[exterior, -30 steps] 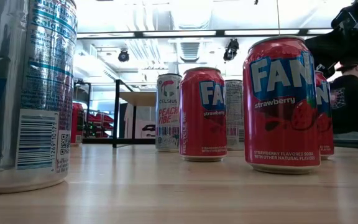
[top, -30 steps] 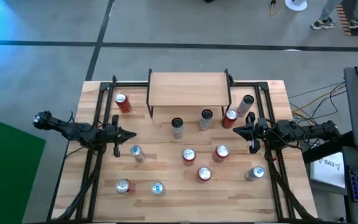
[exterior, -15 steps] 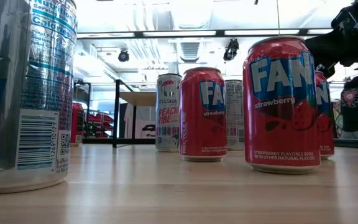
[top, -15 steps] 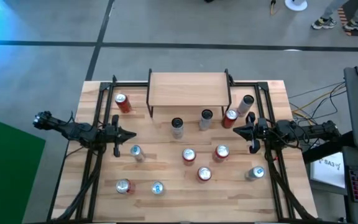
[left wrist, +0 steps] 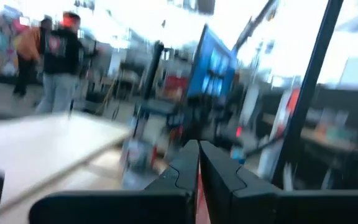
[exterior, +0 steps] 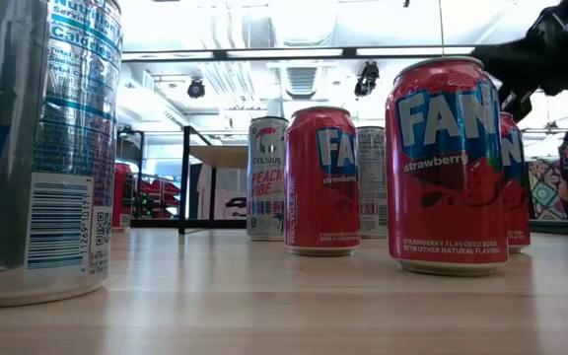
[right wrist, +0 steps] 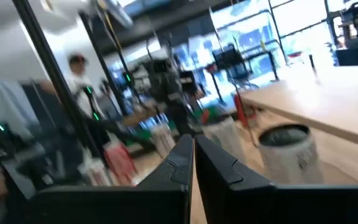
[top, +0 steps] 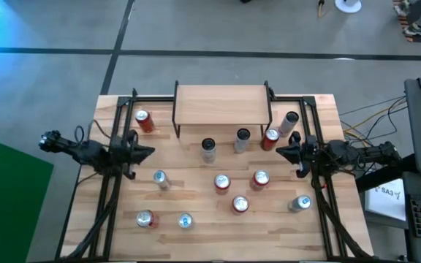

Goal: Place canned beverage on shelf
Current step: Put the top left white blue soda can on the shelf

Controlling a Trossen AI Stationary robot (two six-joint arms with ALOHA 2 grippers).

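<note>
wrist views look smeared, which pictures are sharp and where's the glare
Both wrist views are motion-blurred: the room and people streak, only each arm's own fingers stay fairly crisp. The high view is sharp, with soft shadows under the shelf. The low view is sharp on the red cans, the near silver can looms large, and the ceiling lights blow out white.

A slatted light wooden tabletop (top: pixel 196 237) carries a low riser shelf with pale plank top and thin black legs (top: pixel 221 106) at its far edge. Scattered upright before it stand red strawberry soda cans (top: pixel 221 183) and silver cans (top: pixel 159 179); the shelf's top is bare.
</note>
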